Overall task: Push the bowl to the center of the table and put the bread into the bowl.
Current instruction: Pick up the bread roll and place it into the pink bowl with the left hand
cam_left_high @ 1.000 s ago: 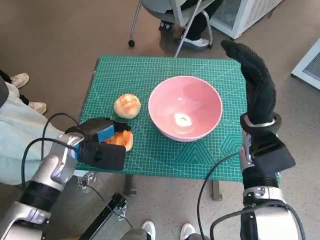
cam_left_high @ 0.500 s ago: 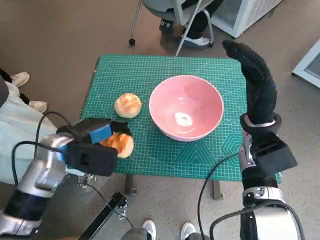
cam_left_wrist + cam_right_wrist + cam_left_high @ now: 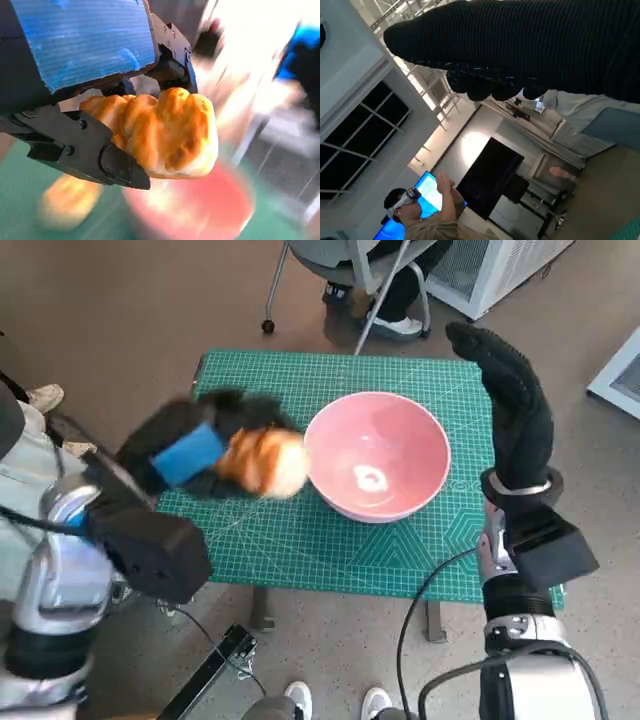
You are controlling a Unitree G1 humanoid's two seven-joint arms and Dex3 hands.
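Over the green gridded cutting mat [image 3: 300, 540] on the small table, you are looking at a task that I judge to be about halfway through. The wide pink glossy bowl [image 3: 378, 455] is sitting roughly mid-mat, so the push looks done. What is left is the drop: the left hand [image 3: 190, 452], black with blue tape across its back, is gripping a golden-brown crusty bread roll [image 3: 265, 462] in the air just beside the bowl's left rim, not yet over the opening. In the left wrist view you are seeing the black fingers [image 3: 85, 150] clamped round that roll [image 3: 165, 132], with the bowl [image 3: 200, 205] blurred beneath it.

The right hand [image 3: 510, 405], in its black knitted glove, is standing upright beside the bowl's right side, fingers extended, holding nothing and touching nothing that I can see.

Counting: one bowl, one mat, two hands. For bread, you are seeing one held roll plus a second pale blurred lump [image 3: 65, 205] on the mat in the wrist view; the head view is hiding it behind the left hand.
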